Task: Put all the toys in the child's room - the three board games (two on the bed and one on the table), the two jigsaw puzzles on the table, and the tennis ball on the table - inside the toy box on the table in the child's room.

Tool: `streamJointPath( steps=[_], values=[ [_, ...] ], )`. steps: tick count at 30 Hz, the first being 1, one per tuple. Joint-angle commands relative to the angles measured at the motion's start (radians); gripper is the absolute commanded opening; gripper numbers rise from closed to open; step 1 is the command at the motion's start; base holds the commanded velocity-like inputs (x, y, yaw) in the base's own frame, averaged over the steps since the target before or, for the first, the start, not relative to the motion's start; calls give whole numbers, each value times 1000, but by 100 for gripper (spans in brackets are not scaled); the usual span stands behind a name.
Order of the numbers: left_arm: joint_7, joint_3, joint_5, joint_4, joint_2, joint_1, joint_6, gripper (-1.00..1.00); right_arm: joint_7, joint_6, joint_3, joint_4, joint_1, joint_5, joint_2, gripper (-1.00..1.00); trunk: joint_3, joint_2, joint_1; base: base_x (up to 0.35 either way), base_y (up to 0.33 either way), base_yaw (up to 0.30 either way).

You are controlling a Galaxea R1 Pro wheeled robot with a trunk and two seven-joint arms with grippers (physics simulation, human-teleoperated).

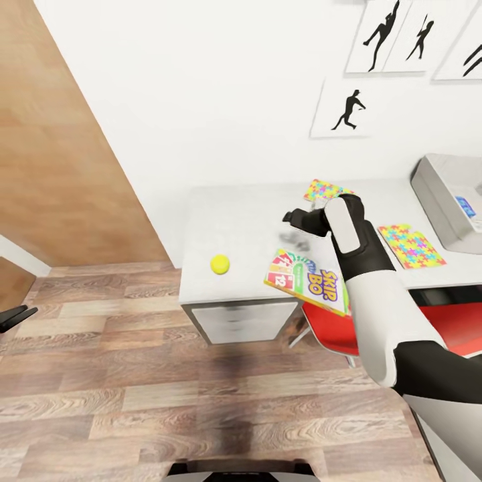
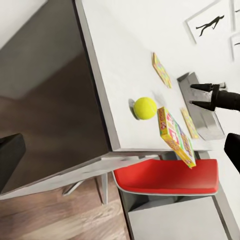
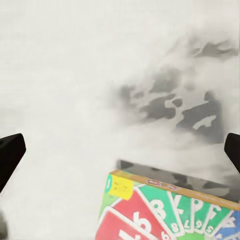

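Right gripper (image 1: 292,217) fingers spread wide, holding nothing, over the table (image 1: 241,221). Board game (image 1: 309,281) lies just below the fingertips, overhanging the table's front edge. Left gripper (image 1: 15,316) fingers: spread wide, holding nothing.

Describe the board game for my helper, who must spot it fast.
On the pale table, look at its front edge above the red chair. The board game is the box printed with number cards and "SKIP-BO", overhanging the edge, unlike the plain tennis ball.

Head looks down; wrists share the table (image 1: 234,221).
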Motion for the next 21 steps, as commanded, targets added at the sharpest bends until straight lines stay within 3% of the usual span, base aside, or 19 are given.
streamJointPath(
  steps=[1,8,12,17,21],
  values=[
    [-4,0,-1,0,0,-1,11,100,-10,19,1,-40,2,-12,0,100,1,-1,0,0,0,0],
    [-4,0,-1,0,0,-1,11,100,-8,93,-6,-245,8,-24,0,100,12,-1,0,0,0,0],
    [-4,0,-1,0,0,-1,11,100,-7,93,-13,-356,68,-46,0,100,18,-1,0,0,0,0],
    [-4,0,-1,0,0,-1,11,100,-7,93,-27,-484,181,-116,-7,100,26,-1,0,0,0,0],
    [-4,0,-2,0,0,-1,11,100,-6,93,-33,-551,270,-212,-65,100,32,-1,0,0,0,-1]
  ],
)
